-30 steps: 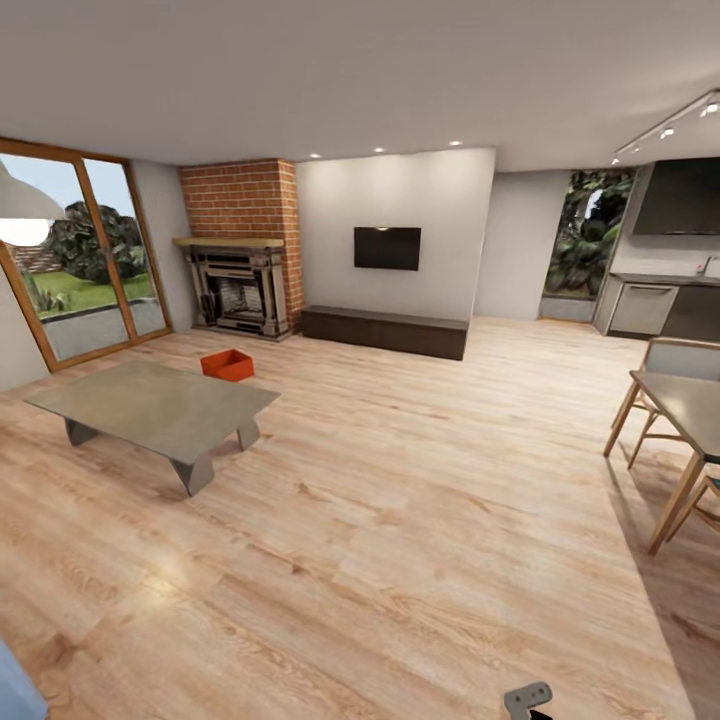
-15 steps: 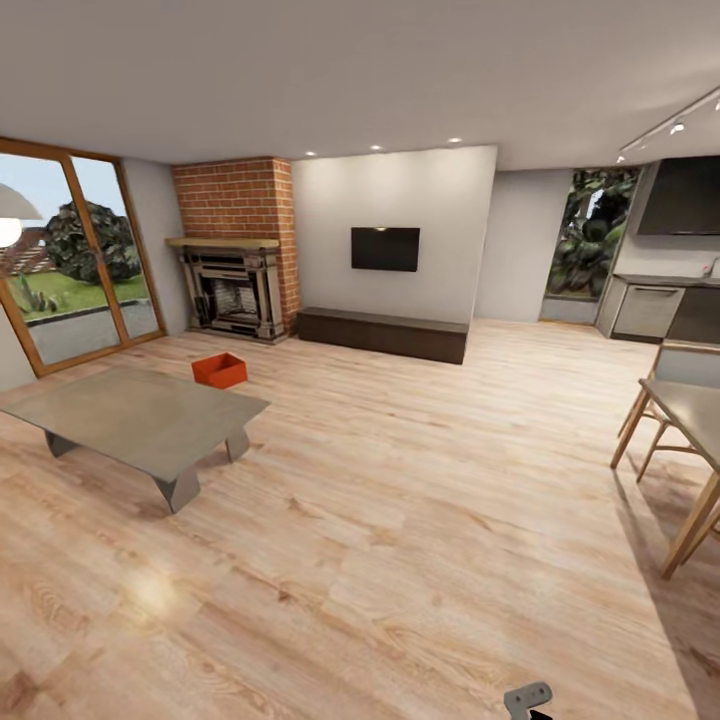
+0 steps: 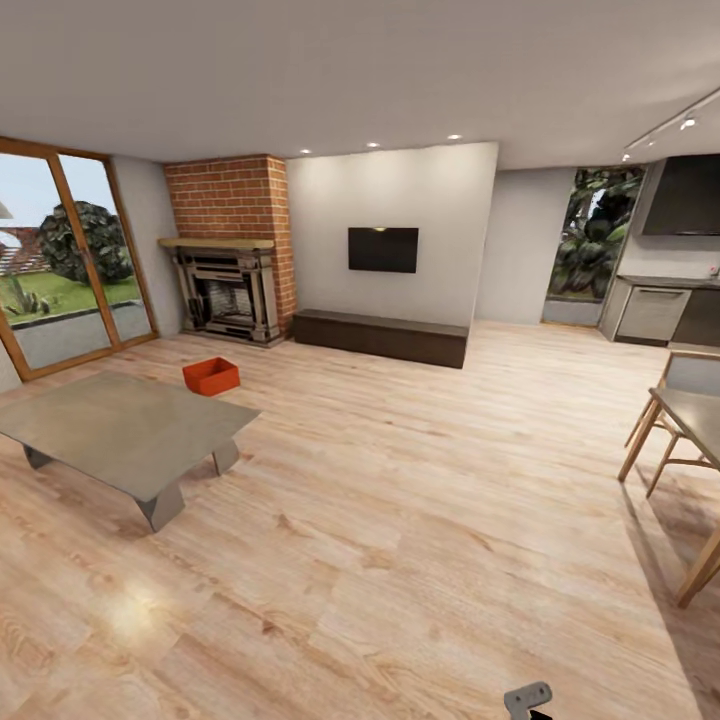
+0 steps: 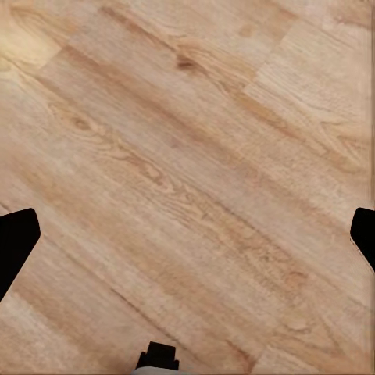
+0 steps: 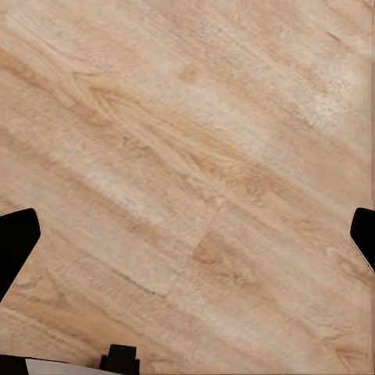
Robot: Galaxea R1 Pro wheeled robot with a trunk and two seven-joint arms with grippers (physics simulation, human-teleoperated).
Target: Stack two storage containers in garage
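storage container (image 3: 211, 376) behind coffee table (image 3: 120, 430).

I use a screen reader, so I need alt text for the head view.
A red-orange storage container sits on the light wood-plank floor of a living room, just beyond a low coffee table at left. Behind it stand a brick fireplace and a wall-mounted TV.

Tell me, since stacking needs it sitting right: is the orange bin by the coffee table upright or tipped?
Upright: the storage container sits flat on the wood floor, open top facing up.
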